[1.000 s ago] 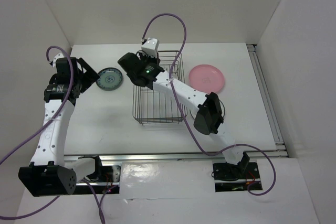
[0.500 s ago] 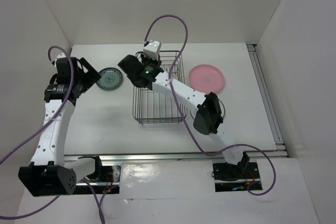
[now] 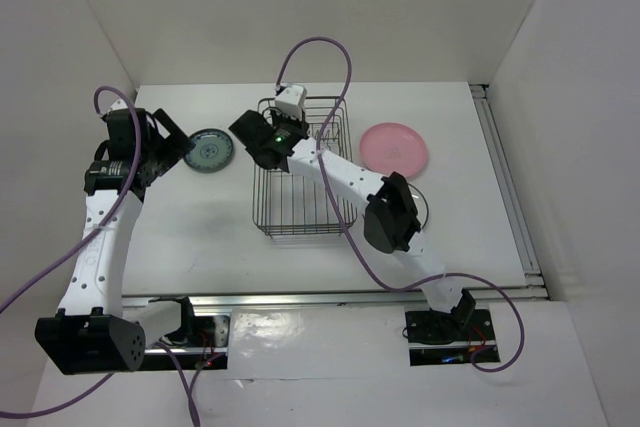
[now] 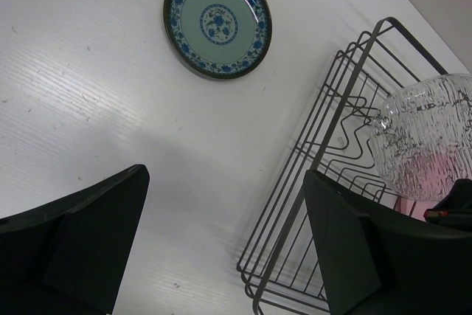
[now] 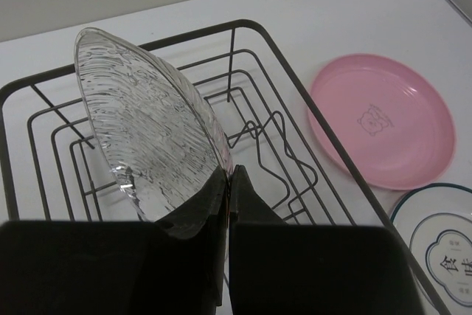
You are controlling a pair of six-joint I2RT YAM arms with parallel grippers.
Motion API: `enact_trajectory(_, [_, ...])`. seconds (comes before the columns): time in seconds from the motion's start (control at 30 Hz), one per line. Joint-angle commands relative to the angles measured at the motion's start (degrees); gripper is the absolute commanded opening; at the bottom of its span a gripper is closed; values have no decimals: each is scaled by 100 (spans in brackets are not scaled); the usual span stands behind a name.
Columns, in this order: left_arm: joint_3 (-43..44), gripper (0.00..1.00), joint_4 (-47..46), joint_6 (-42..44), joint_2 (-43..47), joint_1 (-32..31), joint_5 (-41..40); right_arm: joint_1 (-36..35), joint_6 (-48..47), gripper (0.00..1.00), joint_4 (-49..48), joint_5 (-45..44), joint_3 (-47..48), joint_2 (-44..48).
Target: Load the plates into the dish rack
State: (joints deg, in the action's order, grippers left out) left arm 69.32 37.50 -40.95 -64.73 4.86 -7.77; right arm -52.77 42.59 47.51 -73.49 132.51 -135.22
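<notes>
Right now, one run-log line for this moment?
right jaws: shut on glass plate, above dish rack | left jaws: open, empty | teal plate, pink plate: on table

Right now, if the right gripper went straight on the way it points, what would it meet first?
Probably the dish rack: the right gripper points only slightly down, across it, so the clear glass plate it holds would touch the wires first. Depth unclear.

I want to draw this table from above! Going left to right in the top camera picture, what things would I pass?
dark teal plate → dish rack → pink plate. The glass plate is held over the rack and overlaps it, so it is left out.
</notes>
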Motion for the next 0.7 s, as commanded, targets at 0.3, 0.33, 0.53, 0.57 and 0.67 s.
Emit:
enact_trajectory(0.3, [-68, 100, -260, 96, 110, 23, 127, 83, -22, 0, -610, 90, 65, -251])
enact_trajectory(0.33, [-68, 100, -260, 96, 110, 23, 127, 83, -83, 0, -672, 90, 65, -251])
enact_trajectory(0.53, [-68, 100, -260, 149, 110, 23, 179, 30, -250, 0, -787, -15, 65, -251])
enact_trajectory(0.57, [-68, 100, -260, 149, 110, 23, 179, 30, -251, 0, -787, -16, 117, -312])
enact_trajectory(0.67, [-68, 100, -260, 149, 110, 23, 179, 30, -251, 0, -787, -16, 117, -312])
